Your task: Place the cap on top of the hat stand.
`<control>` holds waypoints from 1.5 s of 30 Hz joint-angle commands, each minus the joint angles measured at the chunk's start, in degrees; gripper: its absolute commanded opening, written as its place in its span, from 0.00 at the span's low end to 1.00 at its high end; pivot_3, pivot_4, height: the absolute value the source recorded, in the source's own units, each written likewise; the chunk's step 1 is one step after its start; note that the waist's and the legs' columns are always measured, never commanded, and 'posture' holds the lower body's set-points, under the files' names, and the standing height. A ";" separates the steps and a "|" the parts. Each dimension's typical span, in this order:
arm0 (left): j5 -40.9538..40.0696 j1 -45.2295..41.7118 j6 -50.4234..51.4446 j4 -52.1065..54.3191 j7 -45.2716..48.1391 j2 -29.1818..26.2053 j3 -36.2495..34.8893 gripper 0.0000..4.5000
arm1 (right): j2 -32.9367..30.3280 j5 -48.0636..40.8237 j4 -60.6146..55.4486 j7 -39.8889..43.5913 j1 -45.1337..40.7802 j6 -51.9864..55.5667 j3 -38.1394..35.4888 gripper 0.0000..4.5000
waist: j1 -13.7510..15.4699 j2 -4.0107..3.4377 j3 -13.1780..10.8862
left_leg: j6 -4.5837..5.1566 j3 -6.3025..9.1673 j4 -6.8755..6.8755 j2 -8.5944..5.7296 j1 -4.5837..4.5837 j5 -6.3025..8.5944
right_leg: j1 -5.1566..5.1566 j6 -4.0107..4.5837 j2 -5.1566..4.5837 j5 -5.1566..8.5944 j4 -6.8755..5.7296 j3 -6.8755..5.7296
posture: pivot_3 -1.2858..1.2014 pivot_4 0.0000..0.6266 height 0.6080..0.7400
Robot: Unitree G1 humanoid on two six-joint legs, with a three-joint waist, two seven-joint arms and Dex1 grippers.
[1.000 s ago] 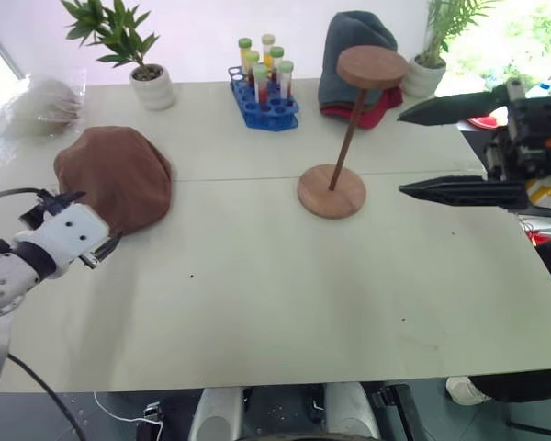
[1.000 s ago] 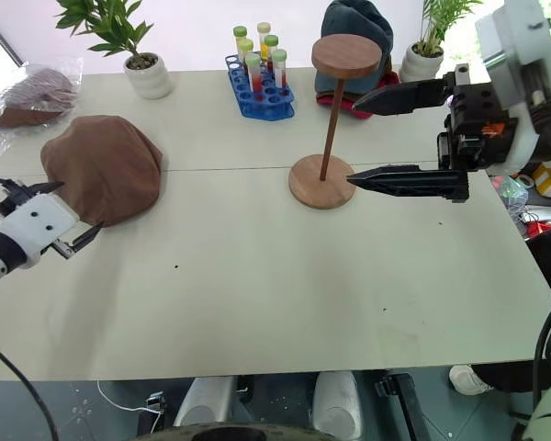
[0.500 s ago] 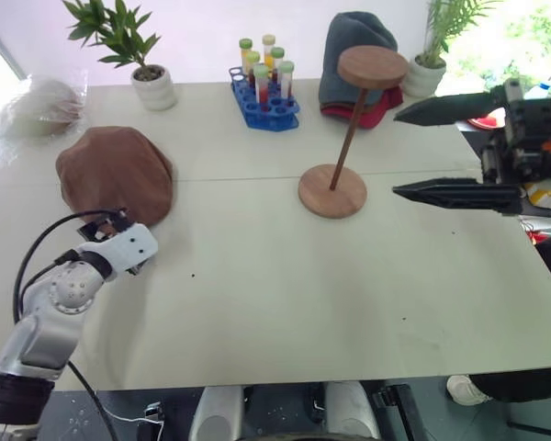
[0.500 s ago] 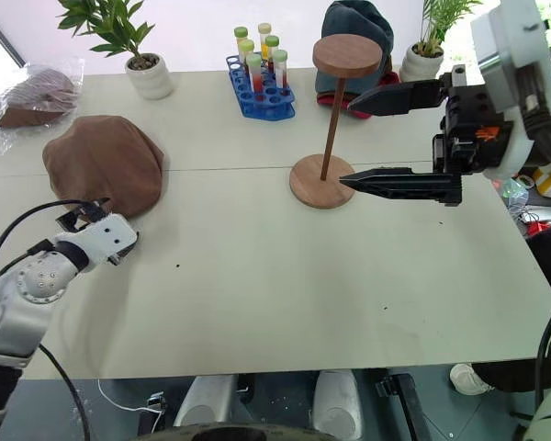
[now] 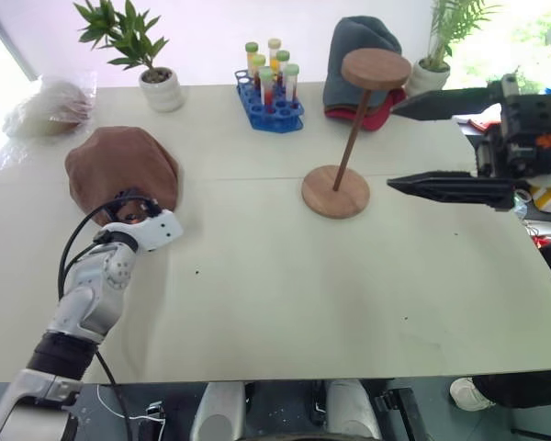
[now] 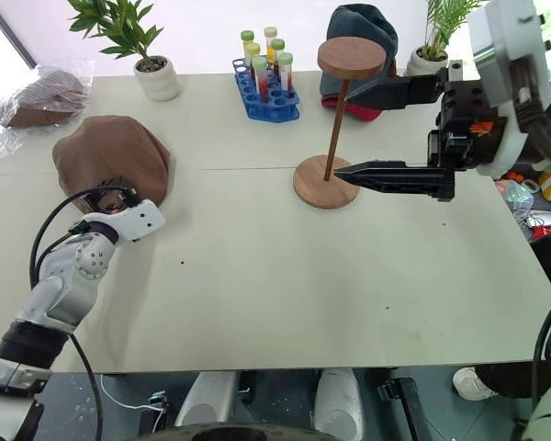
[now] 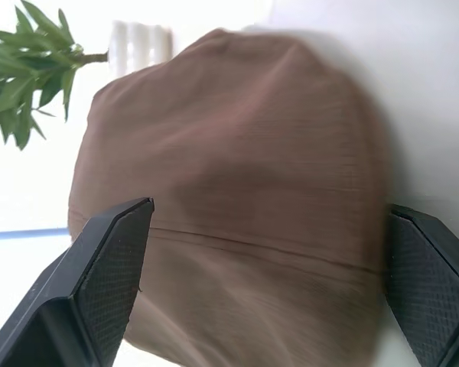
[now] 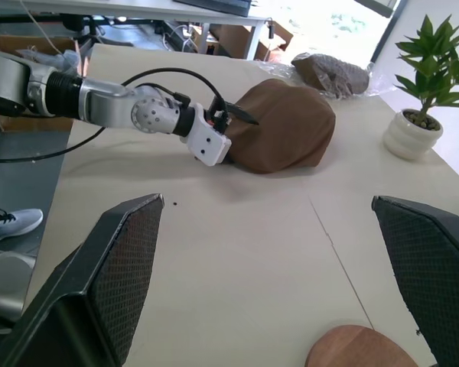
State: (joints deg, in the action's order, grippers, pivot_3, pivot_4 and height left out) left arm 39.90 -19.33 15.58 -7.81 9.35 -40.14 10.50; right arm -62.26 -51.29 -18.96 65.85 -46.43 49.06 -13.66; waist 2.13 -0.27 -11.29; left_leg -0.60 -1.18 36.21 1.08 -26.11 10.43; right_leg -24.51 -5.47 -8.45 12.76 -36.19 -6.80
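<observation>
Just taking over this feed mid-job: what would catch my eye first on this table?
The brown cap lies at the table's left, with the left tool open right at its near edge, fingers reaching over it. Right of centre, the wooden hat stand stands bare, and the right tool hangs open beside it. Behind are a blue test-tube rack and stacked hats.
</observation>
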 commanded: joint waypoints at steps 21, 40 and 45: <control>2.47 -6.57 -4.48 -12.07 -10.07 -0.20 0.26 0.23 | -0.79 -2.43 -1.81 -2.73 -1.61 -0.02 -1.13 1.00 | 0.07 0.10 -0.04 | 0.13 -0.06 0.00 -0.02 -0.14 -0.08 | -0.07 0.10 -0.04 -0.15 0.05 0.00 | 0.52 0.24 0.91; -1.06 -7.49 -9.66 -0.27 -8.42 -10.10 -8.34 0.00 | -2.49 1.28 0.07 -2.71 -0.61 -1.60 -1.04 1.00 | 0.11 0.23 -0.08 | 0.13 -0.08 0.01 -0.02 -0.24 -0.08 | -0.16 0.10 -0.05 -0.15 0.07 0.00 | 0.52 0.24 0.91; -6.13 -10.81 -14.62 4.59 -5.72 -11.85 -11.66 0.00 | -5.24 3.27 3.77 -1.95 -0.32 -2.66 -2.87 1.00 | 0.26 0.26 -0.10 | 0.12 -0.09 0.02 -0.03 -0.26 -0.07 | -0.17 0.10 -0.07 -0.15 0.09 0.00 | 0.52 0.24 0.91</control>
State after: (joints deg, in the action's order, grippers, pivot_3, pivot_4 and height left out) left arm 35.71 -27.61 3.15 -7.24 3.31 -50.58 2.10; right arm -65.75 -49.03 -15.96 63.53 -46.12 47.76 -13.64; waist 2.39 -0.01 -11.39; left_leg -0.48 -1.27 36.24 1.05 -26.38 10.36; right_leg -24.69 -5.37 -8.52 12.61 -36.11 -6.80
